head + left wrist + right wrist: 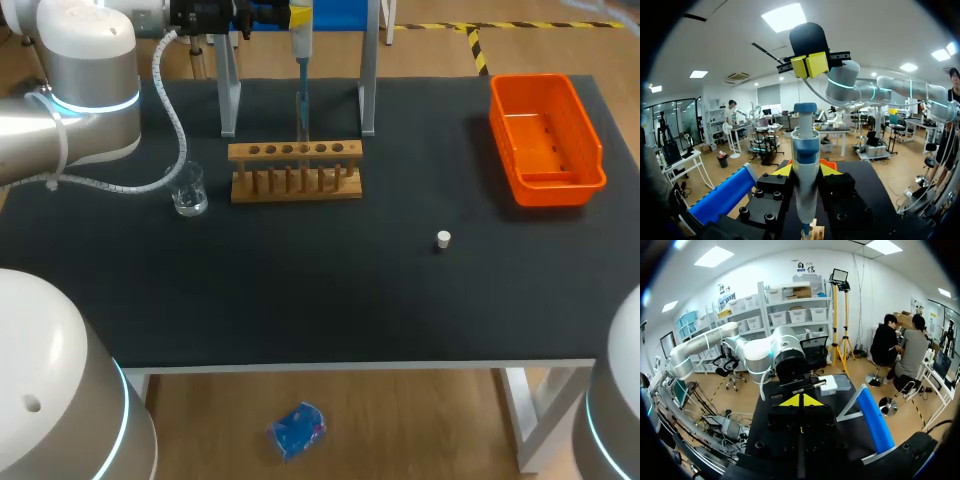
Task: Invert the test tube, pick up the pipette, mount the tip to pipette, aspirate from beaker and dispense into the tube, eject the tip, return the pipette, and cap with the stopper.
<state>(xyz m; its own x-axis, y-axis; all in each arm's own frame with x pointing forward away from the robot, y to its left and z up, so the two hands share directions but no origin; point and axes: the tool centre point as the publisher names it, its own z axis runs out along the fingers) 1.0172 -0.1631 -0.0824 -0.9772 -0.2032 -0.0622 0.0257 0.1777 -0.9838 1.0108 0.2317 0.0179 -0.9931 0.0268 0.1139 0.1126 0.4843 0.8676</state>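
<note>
At the table's far edge my left gripper (296, 14) (805, 172) is shut on the white and blue pipette (300, 50) (805, 165) and holds it upright. The pipette's thin lower end points down at the middle of the wooden tube rack (295, 170). Whether a tube stands under it I cannot tell. Just above the pipette's blue plunger (805, 107) hangs my right gripper (810, 65) (801, 401), shut with nothing between its yellow tips. The glass beaker (188, 190) stands left of the rack. The small white stopper (443, 239) lies on the mat to the right.
An orange bin (545, 140) sits at the far right of the black table (320, 300). A metal stand (230, 100) rises behind the rack, its legs either side of the pipette. My left arm's cable (175, 120) hangs near the beaker.
</note>
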